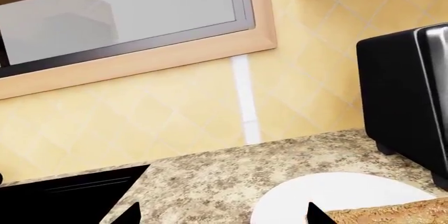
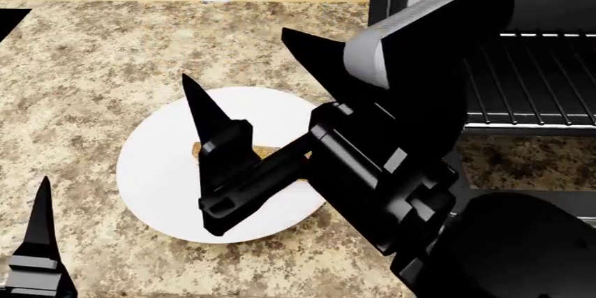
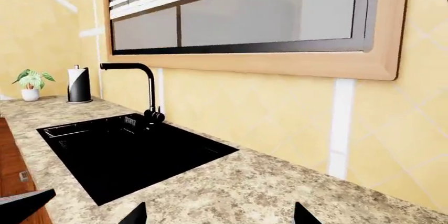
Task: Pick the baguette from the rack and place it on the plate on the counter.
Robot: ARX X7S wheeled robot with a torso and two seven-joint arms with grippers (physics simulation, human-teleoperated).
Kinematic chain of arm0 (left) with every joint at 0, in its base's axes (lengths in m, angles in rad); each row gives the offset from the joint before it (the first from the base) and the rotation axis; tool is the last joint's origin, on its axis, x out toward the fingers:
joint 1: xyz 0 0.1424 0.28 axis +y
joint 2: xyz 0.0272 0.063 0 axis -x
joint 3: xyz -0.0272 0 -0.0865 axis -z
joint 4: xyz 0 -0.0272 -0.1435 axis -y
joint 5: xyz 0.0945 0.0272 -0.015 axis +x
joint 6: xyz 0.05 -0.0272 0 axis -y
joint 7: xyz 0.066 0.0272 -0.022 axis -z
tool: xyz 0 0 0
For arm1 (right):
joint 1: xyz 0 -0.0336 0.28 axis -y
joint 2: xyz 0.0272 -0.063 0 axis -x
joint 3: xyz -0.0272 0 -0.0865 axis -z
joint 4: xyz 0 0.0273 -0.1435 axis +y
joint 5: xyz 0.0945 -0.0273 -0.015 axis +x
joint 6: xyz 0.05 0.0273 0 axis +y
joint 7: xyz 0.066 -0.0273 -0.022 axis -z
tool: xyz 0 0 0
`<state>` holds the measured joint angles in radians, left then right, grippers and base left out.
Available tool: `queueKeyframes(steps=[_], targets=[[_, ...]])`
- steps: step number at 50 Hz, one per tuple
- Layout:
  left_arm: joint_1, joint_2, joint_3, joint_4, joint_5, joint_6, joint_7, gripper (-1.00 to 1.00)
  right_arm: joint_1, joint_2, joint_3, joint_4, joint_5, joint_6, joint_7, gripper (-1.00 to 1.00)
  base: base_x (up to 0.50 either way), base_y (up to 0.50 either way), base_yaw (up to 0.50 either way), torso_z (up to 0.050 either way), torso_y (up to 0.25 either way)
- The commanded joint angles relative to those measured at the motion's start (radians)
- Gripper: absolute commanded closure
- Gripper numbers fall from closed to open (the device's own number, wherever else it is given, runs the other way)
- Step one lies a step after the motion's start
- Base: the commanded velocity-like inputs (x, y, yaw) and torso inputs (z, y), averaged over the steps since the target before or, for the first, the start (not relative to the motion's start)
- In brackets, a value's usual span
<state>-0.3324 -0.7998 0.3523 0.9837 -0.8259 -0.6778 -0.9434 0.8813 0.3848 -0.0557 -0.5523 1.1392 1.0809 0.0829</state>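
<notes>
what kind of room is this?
A kitchen, simulated. Granite-look counter with a black sink and faucet under a window, tiled wall, and a black toaster oven beside a plate.

Home kitchen, granite-look counter [image 3: 266,187], black sink [image 3: 119,156] with tap [image 3: 144,90], tiled wall [image 3: 231,114], toaster oven [image 1: 409,93], window [image 3: 245,9]

The right arm [image 2: 391,172] is made of chunky black blocks with sharp edges. A rounded grey cap [image 2: 423,29] sits at its 12 o'clock end. The right gripper [image 2: 247,82] has two long black fingers, pointed like spikes. The left gripper finger [image 2: 39,225], at 8 o'clock in the head view, is a thin black spike on a grey block [image 2: 33,273].
</notes>
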Motion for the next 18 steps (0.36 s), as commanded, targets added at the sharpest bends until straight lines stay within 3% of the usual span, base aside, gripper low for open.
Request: queueKeyframes(steps=[1,18], targets=[[-0.031,0.03,-0.008,-0.017,-0.003,-0.002,0.033,-1.0,-0.051,0.01,0.152,-0.162,0.16,0.062,0.147,-1.0,0.0,0.0,0.0,0.0,0.0],[-0.099,0.06,0.033,-0.05,-0.005,-0.025,0.057,-1.0,-0.152,0.127,0.276,-0.308,0.499,0.055,0.398,-1.0,0.0,0.0,0.0,0.0,0.0]])
